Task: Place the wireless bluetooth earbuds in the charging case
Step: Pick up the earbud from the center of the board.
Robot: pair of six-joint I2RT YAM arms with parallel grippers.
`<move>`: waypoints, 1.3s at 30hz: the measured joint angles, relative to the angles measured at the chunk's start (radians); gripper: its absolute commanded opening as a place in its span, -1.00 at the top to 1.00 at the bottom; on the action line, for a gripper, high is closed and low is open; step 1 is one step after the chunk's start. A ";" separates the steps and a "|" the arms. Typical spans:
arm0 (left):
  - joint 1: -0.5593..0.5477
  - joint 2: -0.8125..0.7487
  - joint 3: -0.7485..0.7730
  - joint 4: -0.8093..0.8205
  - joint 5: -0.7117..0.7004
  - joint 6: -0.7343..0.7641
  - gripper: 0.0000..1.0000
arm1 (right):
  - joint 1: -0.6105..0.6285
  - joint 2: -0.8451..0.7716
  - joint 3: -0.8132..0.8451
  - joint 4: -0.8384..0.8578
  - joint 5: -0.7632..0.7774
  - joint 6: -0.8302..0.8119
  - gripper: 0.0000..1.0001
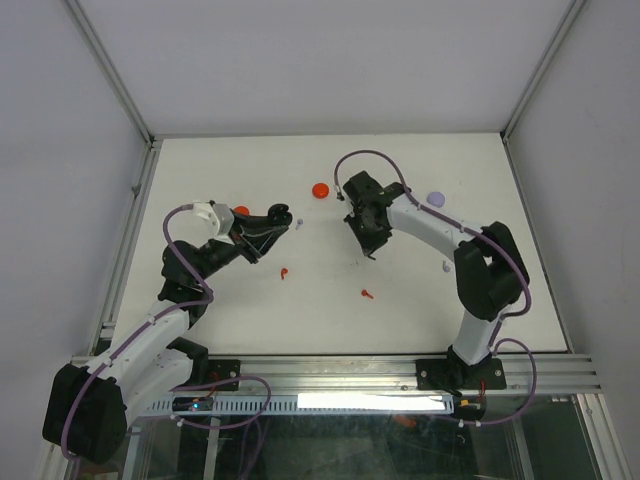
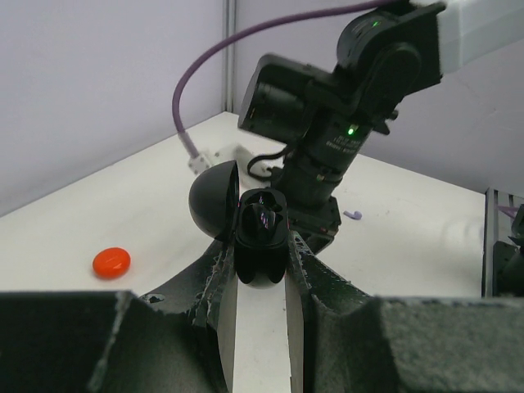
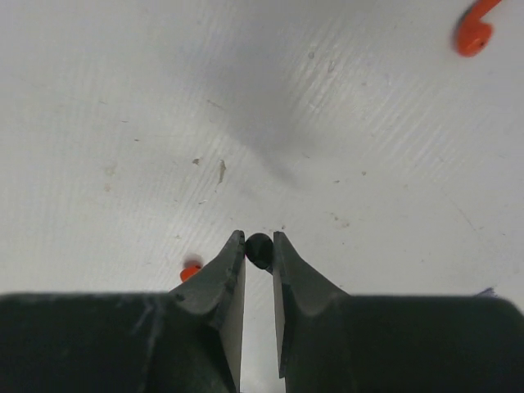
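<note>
Two tiny red plastic earbuds [image 1: 283, 272] lie loose. Left tool [image 2: 262, 266] pinches the open black charging case [image 2: 260, 229]; right tool [image 3: 259, 246] pinches a black earbud [image 3: 259, 250], not in yet.

We see a plain white table [image 1: 330, 330] under pale grey walls [image 1: 300, 60]. The charging case [image 2: 260, 246] is glossy black, lid included, with a faint violet glint inside. The left gripper [image 2: 260, 274] is speckled charcoal, and so is the right gripper [image 3: 258, 242], which pinches the black earbud [image 3: 259, 248]. The red earbud [image 1: 284, 272] and the second red earbud [image 1: 368, 294] share one bright red. The lavender earbud [image 1: 446, 266] looks pale lilac to us, though it is almost too small to judge. The red disc [image 1: 320, 189] leans orange and the lavender disc [image 1: 435, 199] is pastel. The arms are white with black joints, and their cables [image 1: 375, 155] are purple. A green light [image 2: 352, 129] glows.
</note>
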 measured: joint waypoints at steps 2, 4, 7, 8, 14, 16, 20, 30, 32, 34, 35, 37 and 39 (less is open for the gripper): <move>0.000 0.000 0.000 0.010 0.002 0.000 1.00 | 0.001 -0.058 0.000 0.014 -0.007 0.009 0.71; 0.000 -0.003 0.000 0.018 0.004 0.000 1.00 | 0.005 -0.113 0.001 0.032 -0.011 0.018 0.71; 0.000 -0.008 0.000 0.033 0.005 0.000 1.00 | 0.018 -0.193 0.001 0.073 -0.016 0.032 0.72; 0.000 -0.009 0.000 0.036 0.005 0.000 1.00 | 0.024 -0.217 0.001 0.089 -0.019 0.036 0.72; 0.000 -0.010 0.000 0.055 0.027 0.000 1.00 | 0.080 -0.359 -0.007 0.218 -0.061 0.072 0.72; 0.000 -0.013 0.000 0.060 0.031 0.000 1.00 | 0.101 -0.410 -0.023 0.280 -0.082 0.083 0.73; 0.000 -0.017 -0.001 0.068 0.033 0.001 1.00 | 0.132 -0.501 -0.069 0.401 -0.125 0.104 0.73; 0.000 -0.019 -0.012 0.104 0.076 0.000 1.00 | 0.161 -0.645 -0.217 0.741 -0.267 0.179 0.73; 0.000 -0.019 -0.012 0.106 0.081 0.000 1.00 | 0.164 -0.653 -0.237 0.797 -0.295 0.198 0.73; 0.000 -0.019 -0.012 0.111 0.084 0.000 1.00 | 0.168 -0.655 -0.251 0.853 -0.321 0.217 0.73; 0.000 -0.019 -0.013 0.116 0.086 -0.001 1.00 | 0.171 -0.655 -0.258 0.882 -0.335 0.229 0.73; 0.000 -0.019 -0.013 0.123 0.091 -0.002 1.00 | 0.178 -0.655 -0.274 0.940 -0.360 0.251 0.74; 0.000 -0.020 -0.013 0.125 0.099 -0.003 1.00 | 0.185 -0.655 -0.288 0.989 -0.380 0.269 0.74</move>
